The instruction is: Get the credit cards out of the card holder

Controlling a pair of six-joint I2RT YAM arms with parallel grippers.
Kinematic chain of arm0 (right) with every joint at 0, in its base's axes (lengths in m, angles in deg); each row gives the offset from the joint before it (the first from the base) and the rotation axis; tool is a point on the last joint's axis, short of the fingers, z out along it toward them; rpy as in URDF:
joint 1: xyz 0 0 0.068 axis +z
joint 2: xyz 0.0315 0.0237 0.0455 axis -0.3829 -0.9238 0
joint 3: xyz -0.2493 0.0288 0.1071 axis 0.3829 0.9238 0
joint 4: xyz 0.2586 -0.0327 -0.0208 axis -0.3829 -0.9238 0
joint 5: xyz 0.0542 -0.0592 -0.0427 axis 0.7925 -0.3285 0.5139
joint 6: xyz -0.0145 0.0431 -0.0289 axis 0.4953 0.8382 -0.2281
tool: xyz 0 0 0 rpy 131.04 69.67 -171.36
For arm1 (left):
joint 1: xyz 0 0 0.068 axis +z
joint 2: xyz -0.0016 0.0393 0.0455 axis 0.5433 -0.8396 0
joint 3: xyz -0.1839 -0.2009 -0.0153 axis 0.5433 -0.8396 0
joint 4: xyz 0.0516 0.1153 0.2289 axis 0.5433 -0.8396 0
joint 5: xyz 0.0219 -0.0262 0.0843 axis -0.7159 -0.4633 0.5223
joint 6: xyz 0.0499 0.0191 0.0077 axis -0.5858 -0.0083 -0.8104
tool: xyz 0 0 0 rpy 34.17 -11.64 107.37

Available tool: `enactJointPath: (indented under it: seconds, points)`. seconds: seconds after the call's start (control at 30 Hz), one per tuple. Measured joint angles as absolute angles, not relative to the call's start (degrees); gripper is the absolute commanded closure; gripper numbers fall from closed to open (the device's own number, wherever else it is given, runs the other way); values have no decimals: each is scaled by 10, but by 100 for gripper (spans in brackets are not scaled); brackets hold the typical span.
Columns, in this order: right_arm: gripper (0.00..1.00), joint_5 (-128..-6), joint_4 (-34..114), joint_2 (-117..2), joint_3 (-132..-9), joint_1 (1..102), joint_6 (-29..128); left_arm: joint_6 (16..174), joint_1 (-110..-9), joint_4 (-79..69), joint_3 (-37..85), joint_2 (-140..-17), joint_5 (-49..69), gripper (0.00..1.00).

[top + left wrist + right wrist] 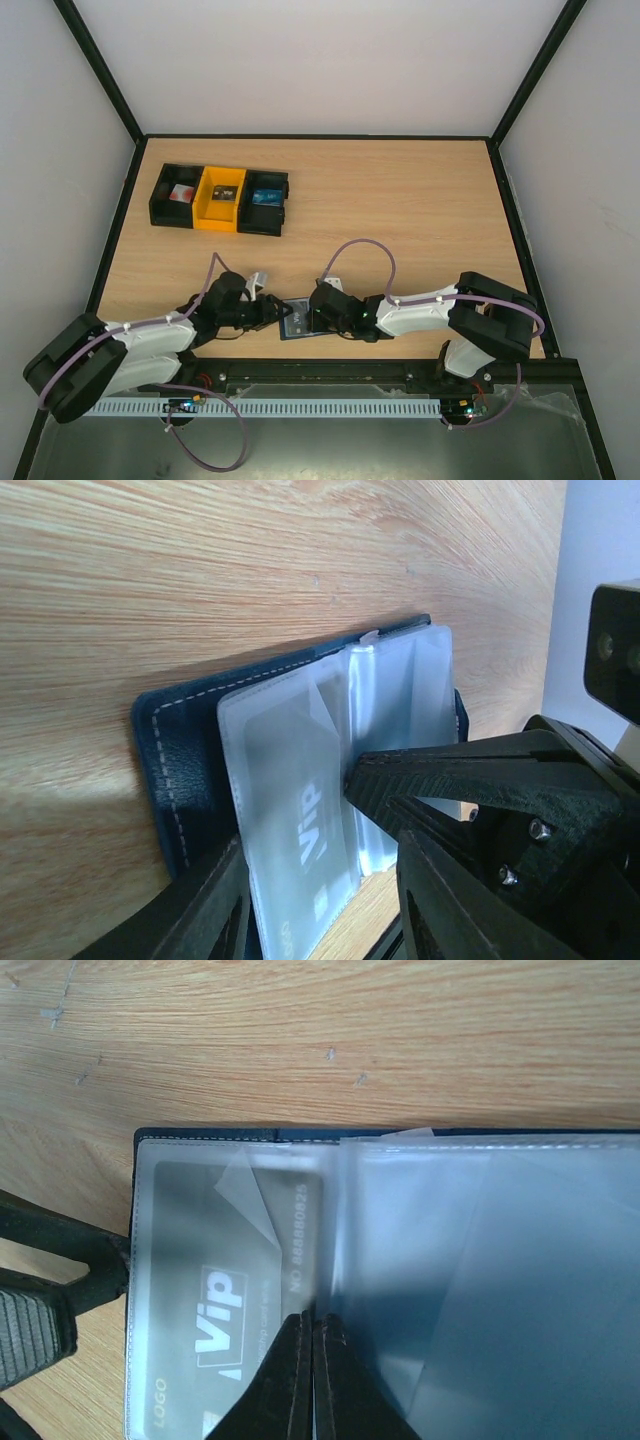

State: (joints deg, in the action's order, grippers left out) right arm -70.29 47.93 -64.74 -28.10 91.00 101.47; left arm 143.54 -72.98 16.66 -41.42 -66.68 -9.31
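Lying open between both grippers, card holder (175, 770) keeps a probably stiff, slick VIP card (230, 1260) in limp clear sleeve (480, 1290), best pinched by its edge; right gripper (312, 1335) shut there, left gripper (270, 312) half-open at holder's left edge.

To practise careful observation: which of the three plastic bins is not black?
The middle rectangular plastic bin: yellow, flanked by the left black bin and the right black bin.

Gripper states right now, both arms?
Left gripper: open, jaws at the card holder's left edge; grip not clear.
Right gripper: shut, tips on the clear sleeve; pinch cannot be told.
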Motion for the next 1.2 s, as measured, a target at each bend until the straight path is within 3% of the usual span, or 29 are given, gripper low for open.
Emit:
enactJointPath:
  seconds: [0.7, 1.0, 1.2]
  points:
    - [98, -702, 511, -646, -265, 910, 1020, 1463, -756, 222, -414, -697, -95, 73]
    - [97, -702, 521, -645, -259, 910, 1020, 1460, -759, 201, -413, -677, -81, 68]
    - [97, -702, 526, -643, -255, 910, 1020, 1449, -760, 147, -410, -641, -50, 71]
